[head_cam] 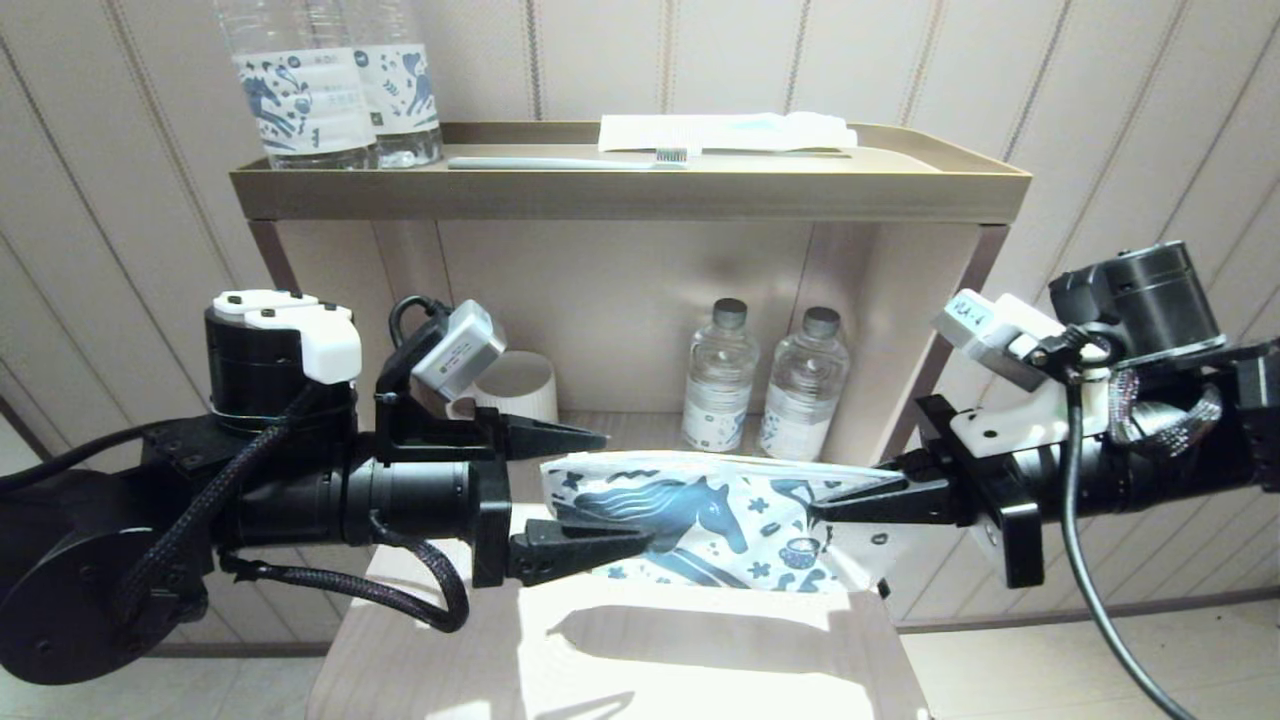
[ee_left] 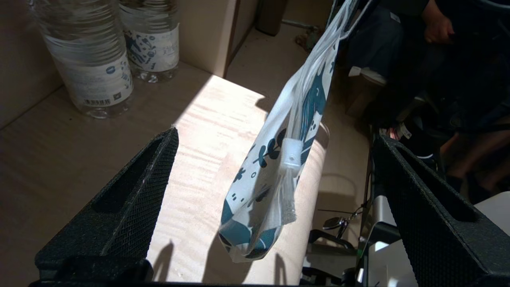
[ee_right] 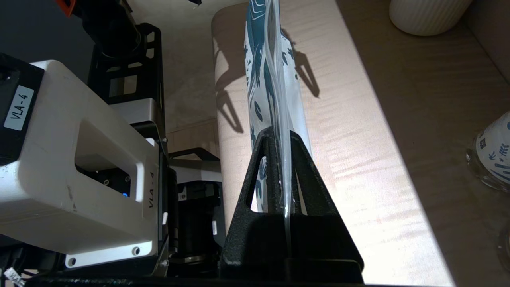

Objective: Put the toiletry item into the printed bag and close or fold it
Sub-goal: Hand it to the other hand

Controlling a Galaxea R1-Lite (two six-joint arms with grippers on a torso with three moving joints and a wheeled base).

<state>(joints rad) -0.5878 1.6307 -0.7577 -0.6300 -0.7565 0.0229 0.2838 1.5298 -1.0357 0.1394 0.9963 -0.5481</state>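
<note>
1. The right gripper (head_cam: 815,505) has its jaws clamped on one end of the printed bag (head_cam: 700,520), holding it above the bench (head_cam: 620,660).
2. The left gripper (head_cam: 625,490) has its jaws wide apart around the bag's other end, not touching it.

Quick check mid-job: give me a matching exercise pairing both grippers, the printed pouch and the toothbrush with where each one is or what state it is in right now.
Things:
1. left gripper
2. right gripper
3. flat white plastic zip pouch printed with a blue horse
4. pale toothbrush

States:
A. lying on the tan top shelf tray
B. shut on one end of the pouch
C. open, fingers either side of the pouch's free end
D. hanging in the air above the light wooden table

Pairs: 1-C, 2-B, 3-D, 4-A
</note>
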